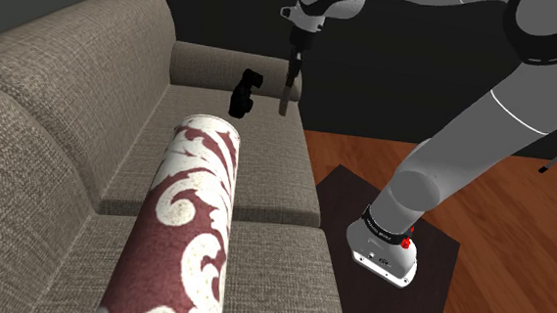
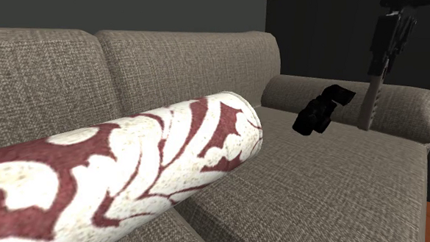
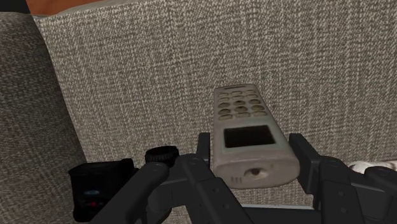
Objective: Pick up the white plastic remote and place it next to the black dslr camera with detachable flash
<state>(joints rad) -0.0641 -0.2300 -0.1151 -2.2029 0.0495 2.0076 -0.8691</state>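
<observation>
Hanging over the sofa cushion (image 3: 159, 63), jaws clasped the pale remote (image 3: 248, 137); black camera (image 3: 102, 189) lay just beside them. Pickup looked done, placing not yet.

the slim, pale grey-white plastic remote (image 3: 247, 130) has rows of rounded buttons and a dark rectangular window. it is clasped at its window end in the black gripper (image 3: 252, 156) and hangs upright, button end down, over the grey woven sofa seat (image 2: 340, 178). the black dslr camera with its flash (image 2: 320, 111) sits tilted on that seat near the armrest, just beside the remote and apart from it.
</observation>
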